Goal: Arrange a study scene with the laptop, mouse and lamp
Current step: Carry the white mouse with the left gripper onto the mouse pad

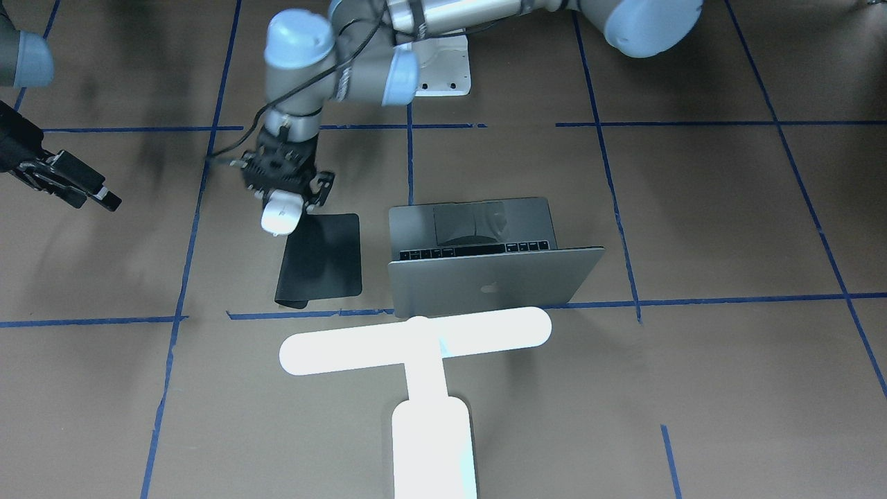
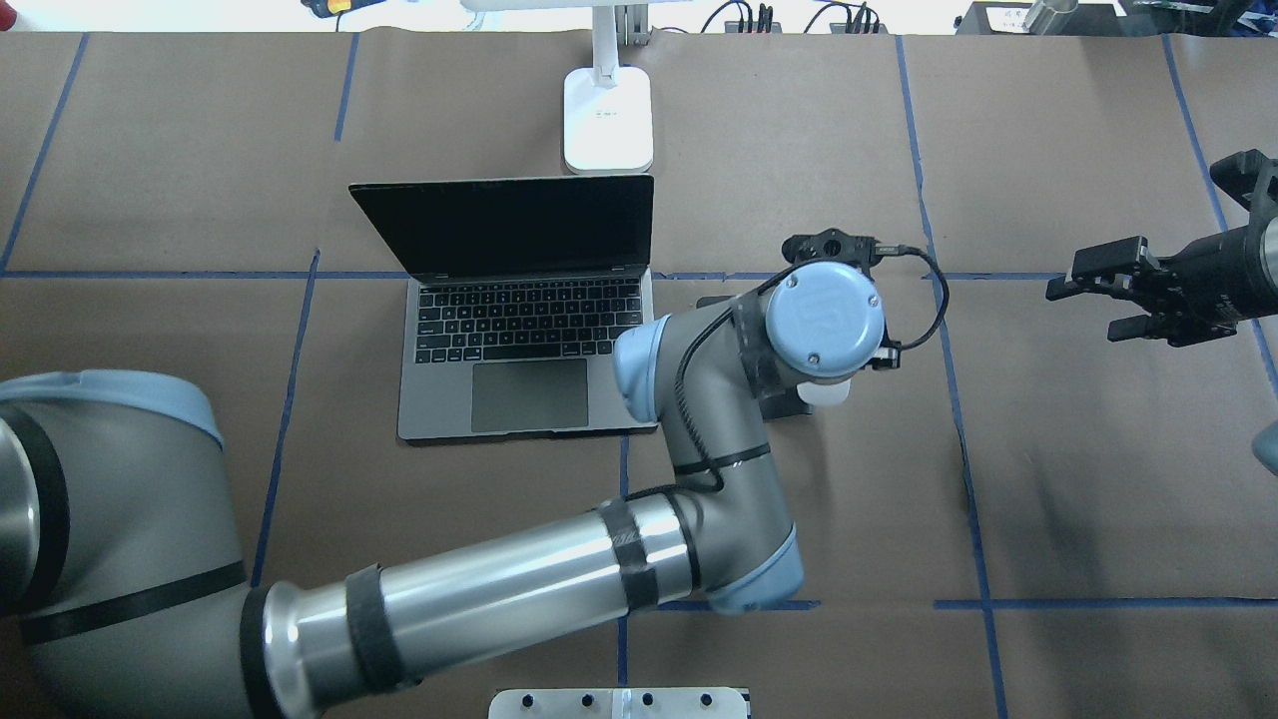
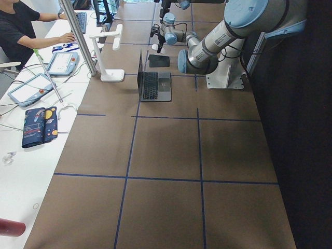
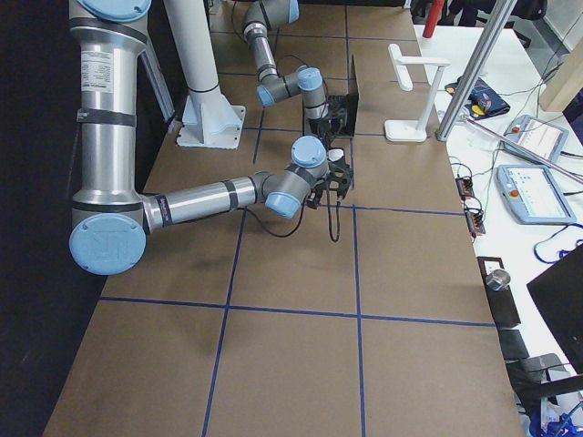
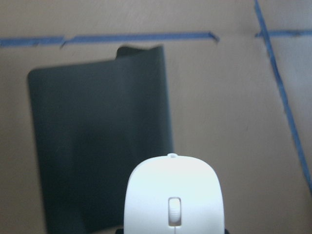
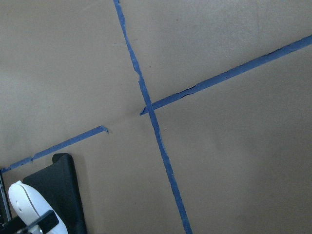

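My left gripper (image 1: 290, 197) is shut on the white mouse (image 1: 280, 213) and holds it just above the robot-side edge of a black mat (image 1: 322, 260). In the left wrist view the mouse (image 5: 173, 195) hangs over the mat (image 5: 97, 146) near its right side. The grey laptop (image 2: 519, 330) stands open beside the mat, with the apple logo on its lid (image 1: 488, 285). The white T-shaped lamp (image 1: 416, 339) stands behind the laptop, and its base (image 2: 607, 120) shows in the overhead view. My right gripper (image 2: 1088, 305) is open and empty, well off to the right of the mat.
Blue tape lines (image 2: 958, 399) cross the brown table. A white bolt-holed pedestal (image 1: 443, 69) stands at the robot's base. My left arm (image 2: 499, 589) stretches across in front of the laptop. An operator's desk with tablets (image 3: 57, 62) runs along the far side.
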Controlling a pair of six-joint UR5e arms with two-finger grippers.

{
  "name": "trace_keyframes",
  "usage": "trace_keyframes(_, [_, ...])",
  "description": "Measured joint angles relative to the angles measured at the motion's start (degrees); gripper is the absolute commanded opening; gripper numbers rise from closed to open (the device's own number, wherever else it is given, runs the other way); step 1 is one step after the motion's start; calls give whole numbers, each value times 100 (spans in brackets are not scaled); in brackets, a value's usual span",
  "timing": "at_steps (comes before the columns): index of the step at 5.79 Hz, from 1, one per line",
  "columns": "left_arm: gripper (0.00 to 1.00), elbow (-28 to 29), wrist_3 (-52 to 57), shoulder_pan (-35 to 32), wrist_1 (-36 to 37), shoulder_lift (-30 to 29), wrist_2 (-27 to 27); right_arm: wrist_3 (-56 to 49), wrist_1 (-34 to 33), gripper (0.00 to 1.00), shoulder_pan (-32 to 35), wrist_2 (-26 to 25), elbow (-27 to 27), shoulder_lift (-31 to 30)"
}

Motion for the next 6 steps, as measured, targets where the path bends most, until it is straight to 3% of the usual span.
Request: trace_keyframes(6, [9, 96, 72, -215, 873, -40, -1014, 9, 8, 100, 15, -2, 130, -20])
